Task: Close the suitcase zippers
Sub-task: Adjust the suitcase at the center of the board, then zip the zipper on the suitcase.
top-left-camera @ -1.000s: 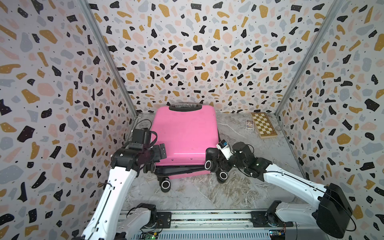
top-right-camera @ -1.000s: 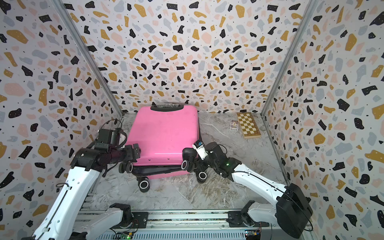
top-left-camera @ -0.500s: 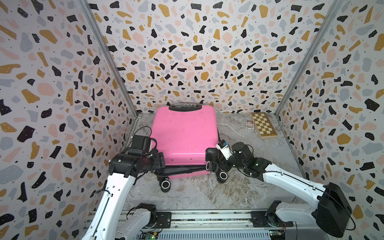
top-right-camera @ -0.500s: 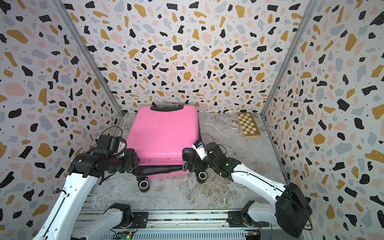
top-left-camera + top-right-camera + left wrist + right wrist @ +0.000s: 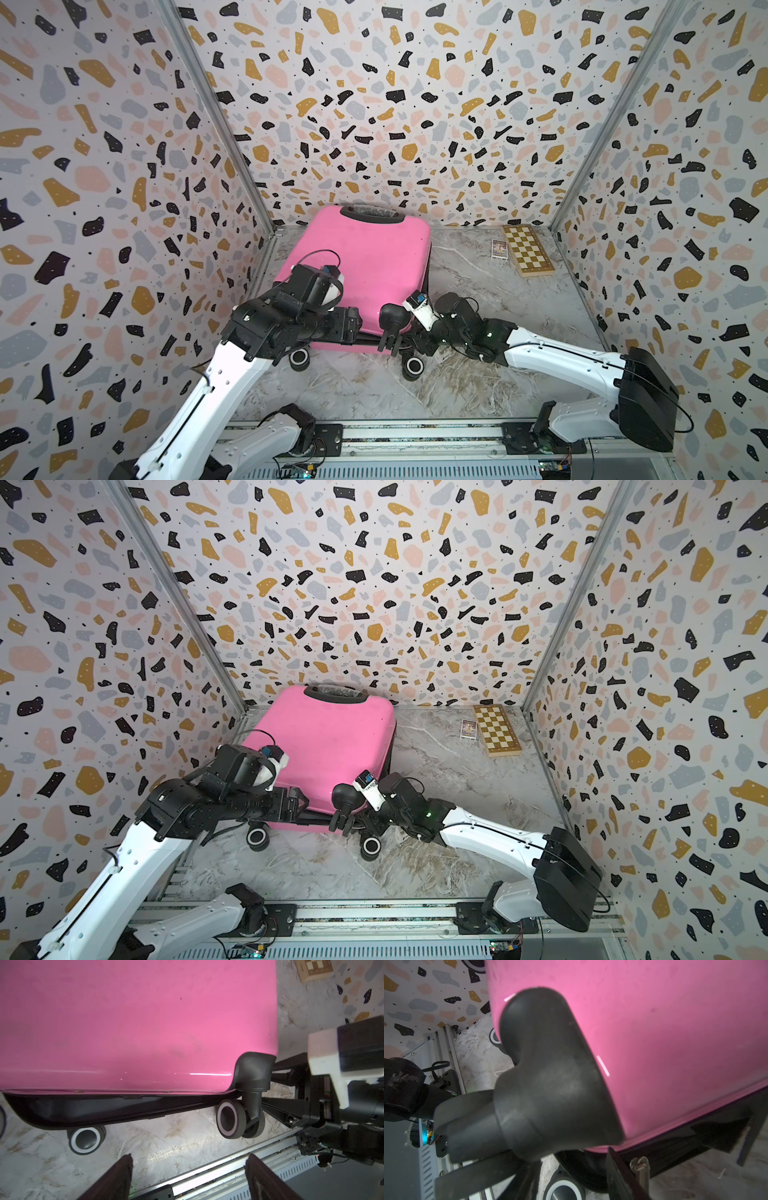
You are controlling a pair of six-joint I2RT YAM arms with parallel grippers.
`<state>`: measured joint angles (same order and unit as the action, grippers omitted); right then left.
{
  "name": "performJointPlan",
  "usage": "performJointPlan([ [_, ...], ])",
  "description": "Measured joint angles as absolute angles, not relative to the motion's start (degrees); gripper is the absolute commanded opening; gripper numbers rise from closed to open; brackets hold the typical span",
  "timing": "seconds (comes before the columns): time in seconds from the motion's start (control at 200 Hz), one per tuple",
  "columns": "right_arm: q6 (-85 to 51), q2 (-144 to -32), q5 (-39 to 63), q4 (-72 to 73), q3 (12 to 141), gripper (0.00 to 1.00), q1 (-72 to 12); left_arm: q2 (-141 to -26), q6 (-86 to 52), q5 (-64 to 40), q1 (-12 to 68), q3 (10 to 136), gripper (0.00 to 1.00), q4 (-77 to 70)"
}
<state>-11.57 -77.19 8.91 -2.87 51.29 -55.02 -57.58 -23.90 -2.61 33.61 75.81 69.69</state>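
suitcase (image 5: 365, 266) flat; long axis front-to-back; handle (image 5: 372, 214) rearward, wheels (image 5: 299, 359) frontward

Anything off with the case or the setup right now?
Yes. The suitcase is not sealed: at its wheel end a dark gap runs between the pink halves, so the zippers there look undone. Nothing else stands out.
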Motion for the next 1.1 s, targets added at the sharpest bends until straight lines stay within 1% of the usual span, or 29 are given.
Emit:
performJointPlan([
  [0.125, -12.1, -73.91, 8.75, -3.05, 50.98, 0.59, -51.72, -57.95, -26.68, -0.89, 41.1, 72.97, 0.89, 68.49],
  [0.3, -12.14, -65.69, 9.23, -2.94, 47.22, 0.61, -41.15, -58.46, -30.24, 2.2, 50.37, 69.41, 0.95, 64.88],
  [0.36, -11.97, -64.27, 9.74, -2.96, 45.28, 0.61, -37.58, -59.53, -31.18, 3.84, 53.12, 69.06, 0.99, 63.61],
  [0.405, -11.68, -63.75, 10.44, -2.96, 43.68, 0.61, -35.2, -60.62, -31.92, 5.04, 54.98, 68.9, 1.0, 62.3],
  [0.526, -10.79, -63.11, 12.53, -2.92, 38.94, 0.61, -31.44, -63.53, -33.45, 7.2, 56.93, 68.16, 1.0, 58.81],
  [0.776, -9.13, -62.5, 16.84, -0.82, 34.65, 0.6, -31.11, -69.95, -35.7, 11.46, 56.97, 67.11, 0.95, 55.16],
  [0.856, -8.78, -62.52, 17.8, 0.12, 34.65, 0.6, -31.11, -71.46, -36.49, 11.44, 56.97, 66.83, 0.92, 54.65],
  [0.961, -8.56, -62.74, 18.72, 1.02, 34.65, 0.6, -31.11, -71.96, -37.58, 10.83, 56.97, 65.56, 0.8, 54.37],
  [1.011, -8.49, -62.96, 19.03, 1.34, 34.65, 0.59, -31.11, -71.88, -38.11, 10.09, 56.99, 65.01, 0.71, 54.37],
  [1.061, -8.4, -63.31, 19.49, 1.74, 34.65, 0.57, -31.11, -71.7, -38.26, 9.13, 57.01, 64.6, 0.64, 54.24],
  [1.096, -8.25, -63.59, 19.9, 2.02, 34.65, 0.57, -31.11, -71.42, -38.3, 8.08, 57.04, 64.2, 0.56, 53.89],
])
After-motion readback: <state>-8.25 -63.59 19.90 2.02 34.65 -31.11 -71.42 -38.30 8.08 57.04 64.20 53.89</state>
